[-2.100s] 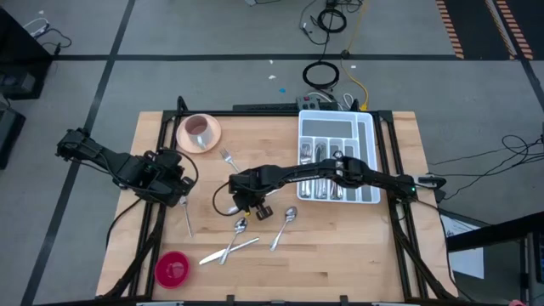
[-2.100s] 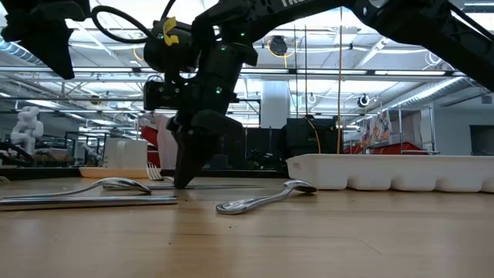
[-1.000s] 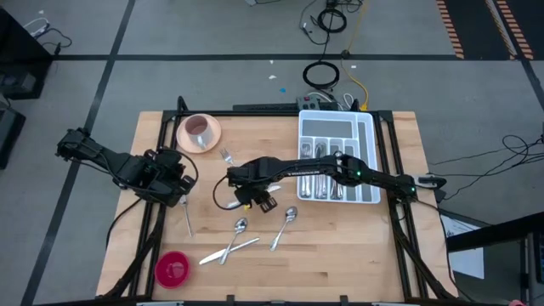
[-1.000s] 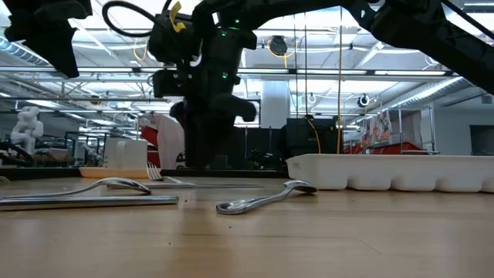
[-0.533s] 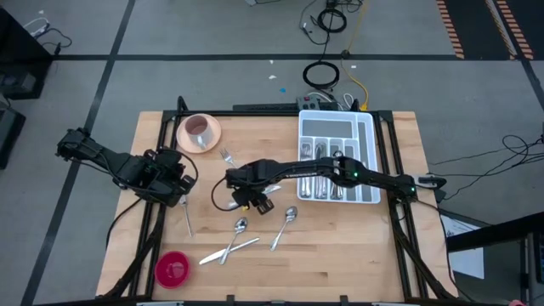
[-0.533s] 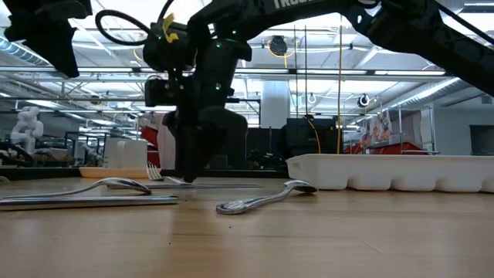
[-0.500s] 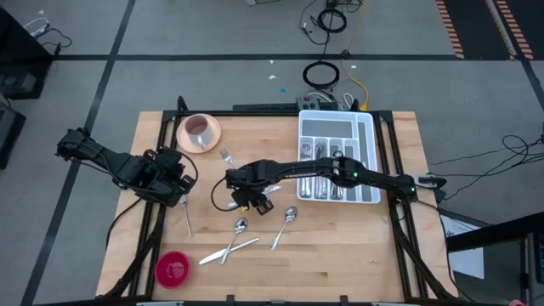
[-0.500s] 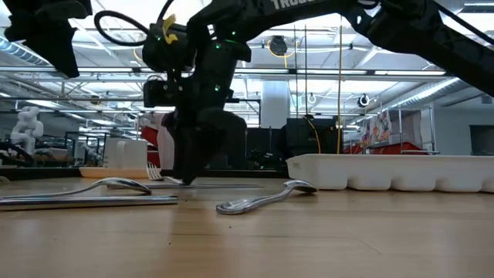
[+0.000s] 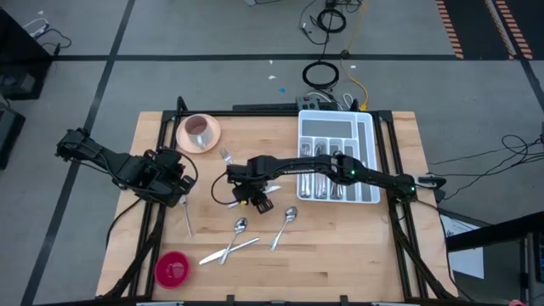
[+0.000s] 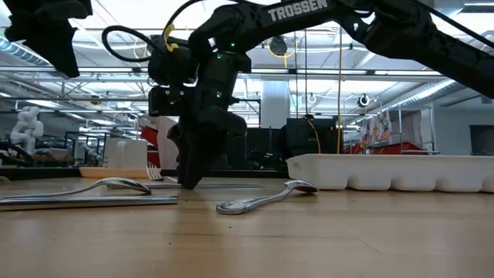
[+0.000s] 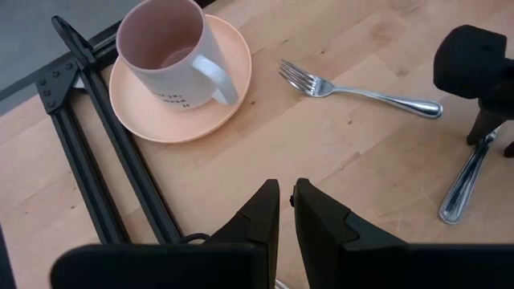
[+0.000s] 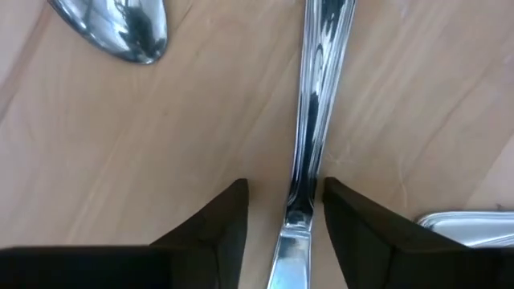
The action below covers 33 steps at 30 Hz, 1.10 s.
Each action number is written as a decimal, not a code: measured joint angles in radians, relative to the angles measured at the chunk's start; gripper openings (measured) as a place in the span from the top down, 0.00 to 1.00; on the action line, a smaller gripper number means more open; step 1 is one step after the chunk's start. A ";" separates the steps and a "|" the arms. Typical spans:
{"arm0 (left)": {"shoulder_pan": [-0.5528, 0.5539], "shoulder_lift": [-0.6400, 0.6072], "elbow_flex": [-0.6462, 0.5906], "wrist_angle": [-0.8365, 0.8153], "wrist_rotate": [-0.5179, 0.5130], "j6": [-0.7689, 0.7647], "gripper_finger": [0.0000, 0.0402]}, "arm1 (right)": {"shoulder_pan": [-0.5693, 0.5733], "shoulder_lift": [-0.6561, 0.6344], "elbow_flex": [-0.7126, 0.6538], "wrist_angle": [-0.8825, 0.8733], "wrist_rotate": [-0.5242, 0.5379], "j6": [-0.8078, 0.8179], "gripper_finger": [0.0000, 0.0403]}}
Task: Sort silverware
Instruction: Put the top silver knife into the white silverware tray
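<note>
Down at the tabletop, the right gripper [image 12: 283, 210] has its two dark fingers [image 12: 215, 229] spread either side of a slim shiny silver utensil handle [image 12: 312, 120] lying flat on the pale wooden table [image 9: 340, 246]; whether they touch it cannot be told. A shiny spoon bowl [image 12: 120, 30] sits at the upper left of that wrist frame. In the overhead frame this gripper [image 9: 240, 195] is near the middle, with a silver fork [image 9: 226, 157] just above it, two silver spoons [image 9: 285, 225] below it and a crossed pair of silver pieces [image 9: 228, 249] lower left. More silverware fills the white compartmented plastic tray [image 9: 367, 140] at the upper right. The left gripper [image 11: 285, 213], fingers pressed nearly together and empty, waits at the left, near a white cup on a pink saucer [image 11: 181, 72], with a red round dish [image 9: 172, 269] at the lower left
</note>
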 joint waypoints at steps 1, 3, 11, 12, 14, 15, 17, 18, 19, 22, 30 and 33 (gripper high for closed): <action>0.000 0.000 0.000 0.001 0.000 0.000 0.88 | -0.004 0.005 0.001 -0.003 -0.011 0.000 0.63; 0.000 0.000 0.000 0.000 0.000 0.000 0.88 | -0.010 0.012 0.001 -0.007 -0.020 0.000 0.66; 0.000 0.000 0.000 0.000 0.002 0.002 0.88 | -0.011 0.018 0.001 -0.009 -0.012 0.000 0.86; 0.000 0.000 0.000 0.000 0.002 0.002 0.88 | -0.011 0.018 0.001 -0.010 -0.011 -0.001 0.90; 0.000 0.000 0.000 0.000 0.002 0.006 0.88 | -0.011 0.018 0.001 -0.011 0.000 -0.002 0.97; 0.000 0.000 0.000 0.000 0.002 0.017 0.88 | -0.008 0.018 0.001 -0.011 0.010 -0.002 0.97; 0.000 0.000 0.000 0.000 0.002 0.021 0.88 | -0.001 0.018 0.001 -0.011 0.031 -0.002 0.97; 0.000 0.000 0.000 0.000 0.003 0.021 0.88 | 0.002 0.018 0.001 -0.010 0.040 -0.002 0.98; 0.000 0.000 0.000 0.000 0.003 0.022 0.88 | 0.006 0.016 0.001 -0.010 0.046 -0.002 0.99; 0.000 0.000 0.000 0.000 0.004 0.023 0.88 | 0.018 0.012 0.004 -0.009 0.060 0.007 0.99; 0.000 0.000 0.000 -0.003 0.004 0.049 0.88 | 0.029 -0.042 -0.004 0.010 0.087 0.057 1.00; 0.000 0.000 0.000 -0.003 0.002 0.054 0.88 | 0.030 -0.060 -0.006 0.006 0.108 0.066 1.00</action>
